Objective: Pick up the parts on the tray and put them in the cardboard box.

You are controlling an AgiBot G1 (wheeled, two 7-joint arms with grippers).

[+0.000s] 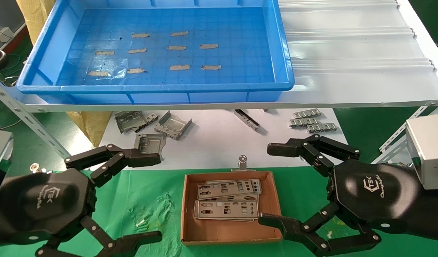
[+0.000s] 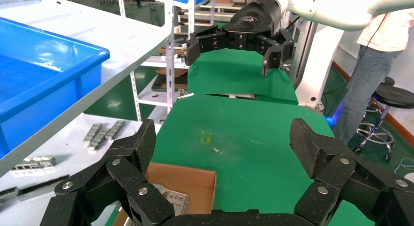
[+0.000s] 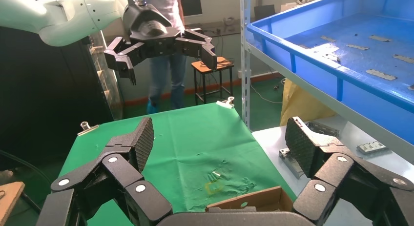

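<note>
The blue tray (image 1: 40,76) sits on the upper shelf; its gridded floor holds only tan tape strips, and no parts show in it. Below, on the green cloth, the cardboard box (image 1: 190,235) holds a stack of flat punched silver parts (image 1: 227,203). My left gripper (image 1: 152,198) hangs open to the left of the box with nothing in it. My right gripper (image 1: 268,184) is open and empty just right of the box, its lower finger over the box's right wall. In the left wrist view the box (image 2: 188,179) and a part's corner (image 2: 172,199) show beneath the open left gripper (image 2: 222,148). The right wrist view shows the box's edge (image 3: 254,201) under the open right gripper (image 3: 219,143).
Bent grey brackets (image 1: 149,126) and ridged clip strips (image 1: 311,122) lie on the white sheet under the shelf. A binder clip (image 1: 242,162) holds the cloth behind the box. Slotted shelf posts (image 1: 26,117) flank both arms. A person (image 2: 376,55) stands beyond the table.
</note>
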